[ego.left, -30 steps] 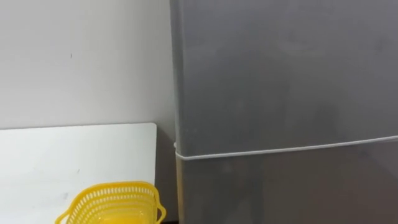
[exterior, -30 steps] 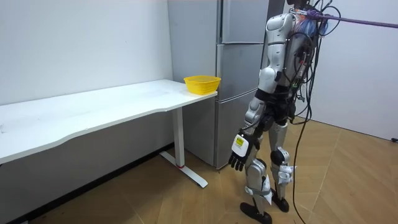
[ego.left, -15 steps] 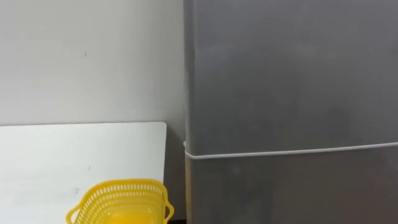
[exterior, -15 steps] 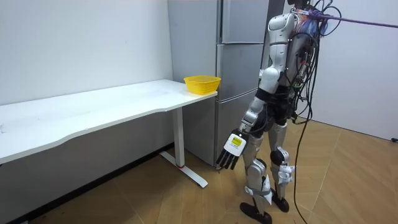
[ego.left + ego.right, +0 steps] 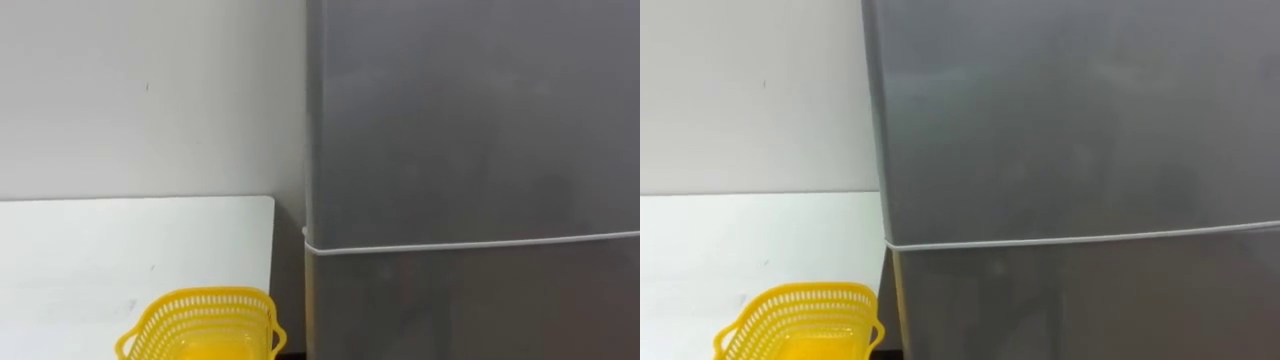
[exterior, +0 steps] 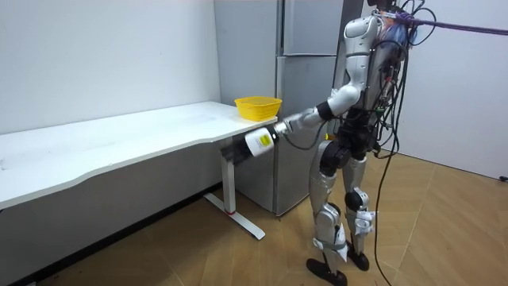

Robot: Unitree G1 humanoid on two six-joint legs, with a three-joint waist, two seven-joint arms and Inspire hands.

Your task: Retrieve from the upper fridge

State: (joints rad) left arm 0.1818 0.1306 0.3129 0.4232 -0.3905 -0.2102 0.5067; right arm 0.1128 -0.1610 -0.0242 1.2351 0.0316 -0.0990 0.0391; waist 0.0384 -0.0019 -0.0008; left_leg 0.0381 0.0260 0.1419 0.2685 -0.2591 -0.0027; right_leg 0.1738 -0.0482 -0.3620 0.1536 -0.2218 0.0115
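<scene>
In the left eye view the grey fridge takes up the right side with its 2 doors shut. The upper door sits above a thin pale seam and the lower door below it, so whatever the upper compartment holds is hidden behind the closed door. Left of the fridge a white table stands against a pale wall, its right edge just beside the fridge's side. A yellow basket of open mesh stands on the table near that edge, cut off by the picture's bottom. The right eye view gives the same scene: both doors closed, the seam running across, the basket at the lower left on the table. In the room view the robot stands upright on the wooden floor in front of the fridge, with the table's end and the basket on its left. Its left arm is stretched forward toward the room view's left, and the left hand shows below the table corner that bears the basket, in front of the table leg; it is a dark blur, so I cannot tell whether its fingers are straight or curled
</scene>
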